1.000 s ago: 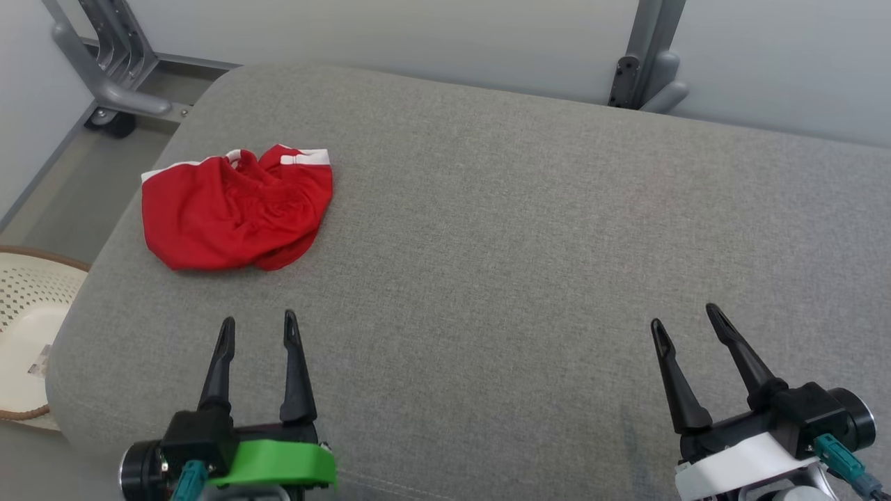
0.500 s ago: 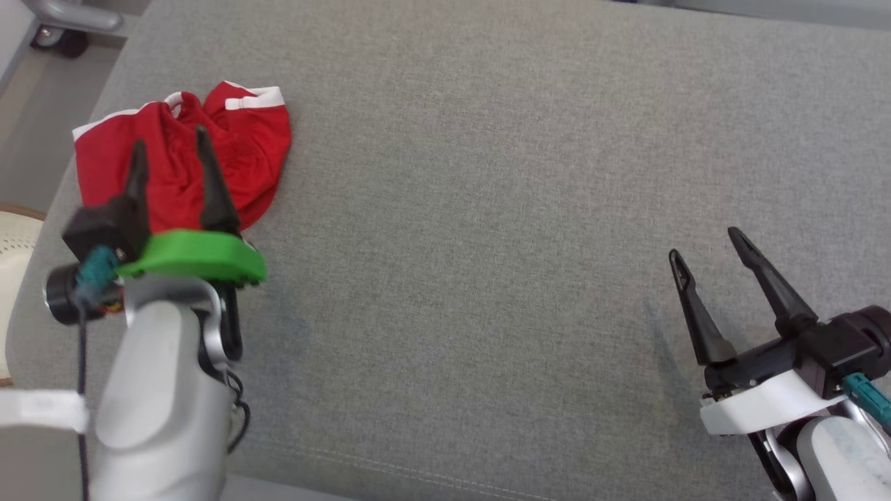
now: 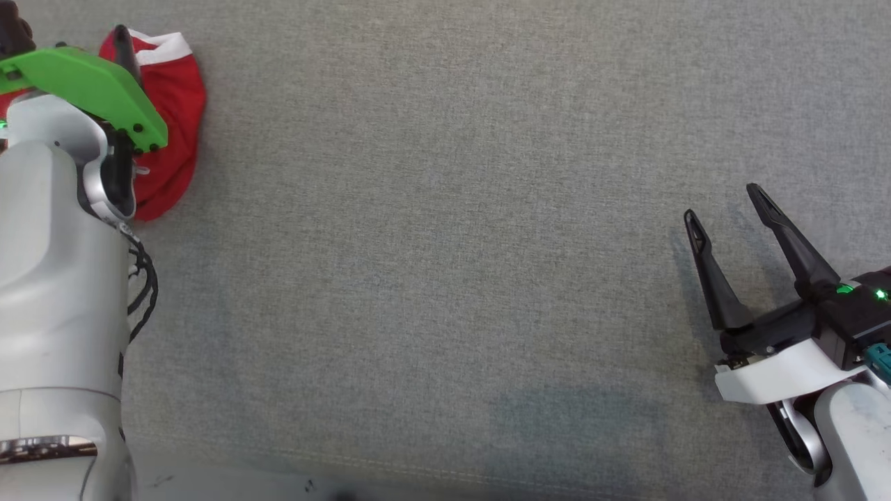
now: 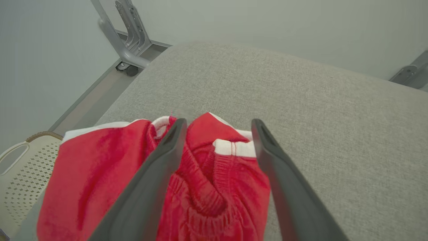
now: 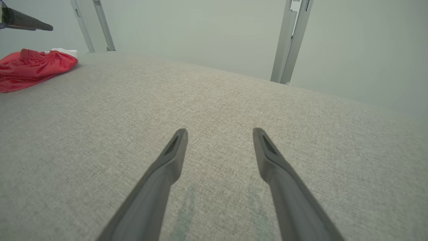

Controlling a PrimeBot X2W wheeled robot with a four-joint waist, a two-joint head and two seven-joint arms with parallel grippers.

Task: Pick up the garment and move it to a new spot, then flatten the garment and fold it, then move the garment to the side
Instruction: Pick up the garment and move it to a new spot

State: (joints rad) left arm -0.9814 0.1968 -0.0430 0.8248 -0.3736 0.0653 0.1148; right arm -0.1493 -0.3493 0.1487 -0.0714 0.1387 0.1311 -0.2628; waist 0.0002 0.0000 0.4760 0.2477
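Note:
The garment [image 4: 207,180] is a pair of red shorts with a white trim, lying crumpled near the far left corner of the grey padded surface [image 3: 445,209]. My left gripper [image 4: 219,122] hangs open just above it, its two fingers straddling the bunched waistband without closing on the cloth. In the head view my pale left forearm and its green mount [image 3: 83,83] cover most of the garment [image 3: 170,104]. My right gripper [image 3: 721,202] stands open over bare fabric at the right, far from the garment [image 5: 33,65], with nothing between its fingers [image 5: 219,130].
A cream perforated basket [image 4: 16,167] sits on the floor past the surface's left edge. Grey metal frame legs [image 4: 123,50] stand behind the far left corner, and a metal post [image 5: 291,40] rises behind the far edge.
My left arm has reached forward and left until its fingers hang over the garment. The head camera has tilted down, shifting the whole picture. Both grippers stay open; the right has also moved, and sits lower.

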